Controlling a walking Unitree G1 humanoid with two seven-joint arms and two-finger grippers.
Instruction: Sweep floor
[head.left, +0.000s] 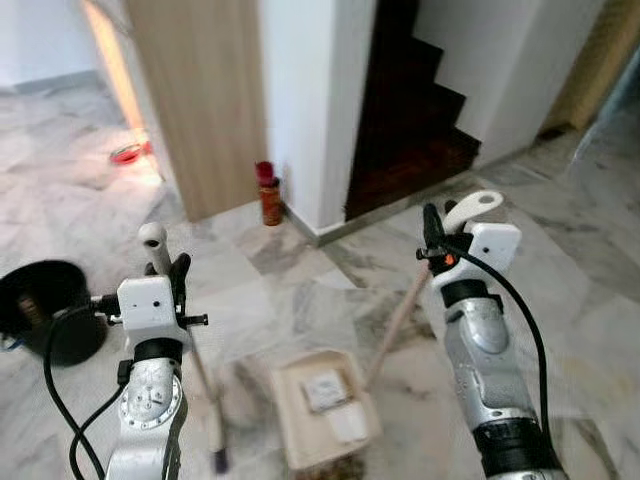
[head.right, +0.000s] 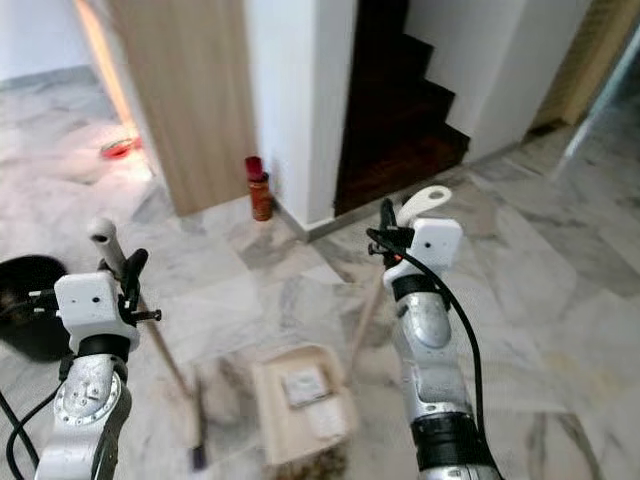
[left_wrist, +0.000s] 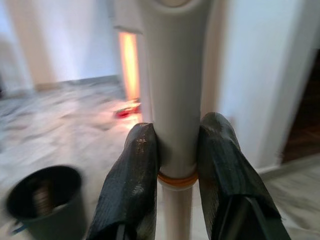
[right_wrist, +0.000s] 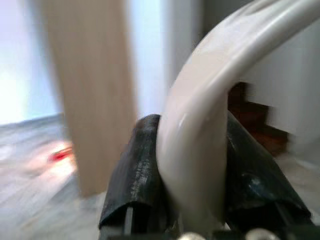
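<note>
The left gripper (left_wrist: 177, 165) has its 2 fingers (left_wrist: 132, 175) clamped tight around the pale broom handle (head.left: 156, 240), just above an orange ring on the shaft. The handle slants down from the gripper toward 5 o'clock, ending at the dark broom head (head.left: 218, 458) on the marble floor (head.left: 580, 300). The right gripper (right_wrist: 192, 170) is likewise closed, its fingers (right_wrist: 132, 170) pinching the curved white dustpan handle (head.left: 472, 208), whose shaft runs down toward 7 o'clock to the cream dustpan (head.left: 322, 405), which lies flat on the floor between the 2 arms.

The dustpan holds a few scraps of paper (head.left: 327, 388), and a dark smudge of dirt sits at its near lip, at 6 o'clock of the pan. The broom head rests just beside the pan, at its 9 o'clock, so this looks like the collecting stage: debris is being gathered into the pan, with some already inside.

A black bin (head.left: 48, 305) stands at 9 o'clock of the left arm, with something inside it that is too dim to name. A red spray can (head.left: 268, 192) stands against the white wall at 12 o'clock, next to a wooden door panel (head.left: 200, 100) and dark stairs (head.left: 415, 120).

The next move probably calls for a short stroke of the broom toward 3 o'clock, pushing the remaining dirt over the lip while the right gripper keeps the pan pressed flat. After that the pan would need carrying level to the bin.
</note>
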